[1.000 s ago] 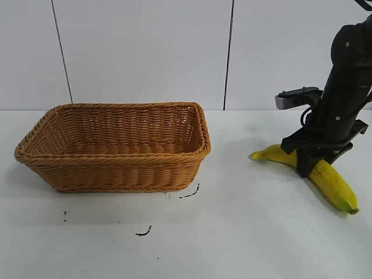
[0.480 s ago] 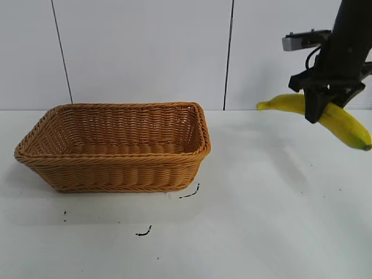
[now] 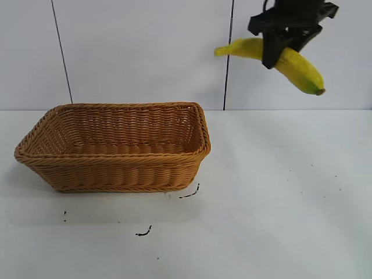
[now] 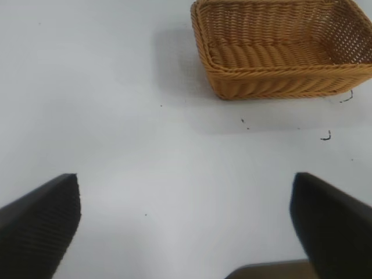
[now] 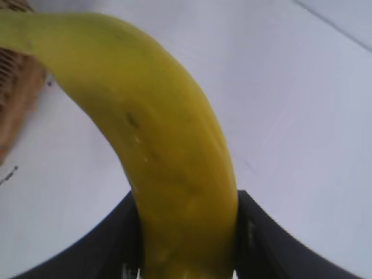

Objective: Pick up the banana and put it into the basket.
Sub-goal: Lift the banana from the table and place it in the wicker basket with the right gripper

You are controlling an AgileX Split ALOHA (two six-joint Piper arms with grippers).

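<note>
My right gripper (image 3: pixel 273 52) is shut on the yellow banana (image 3: pixel 299 68) and holds it high in the air, above and to the right of the basket. The banana's stem end points toward the basket and its dark tip points away. In the right wrist view the banana (image 5: pixel 168 157) fills the space between the dark fingers (image 5: pixel 258 238). The tan wicker basket (image 3: pixel 116 168) stands on the white table at the left and holds nothing that I can see. It also shows in the left wrist view (image 4: pixel 279 81). My left gripper (image 4: pixel 186 226) is open and holds nothing, well away from the basket.
The white table (image 3: pixel 279 221) carries small dark marks (image 3: pixel 143 232) in front of the basket. A white panelled wall (image 3: pixel 145 46) stands behind. A corner of the basket (image 5: pixel 14 99) shows at the edge of the right wrist view.
My right gripper has lifted the banana off the table, high into the air, and moved it left toward the basket. The basket has not moved.
</note>
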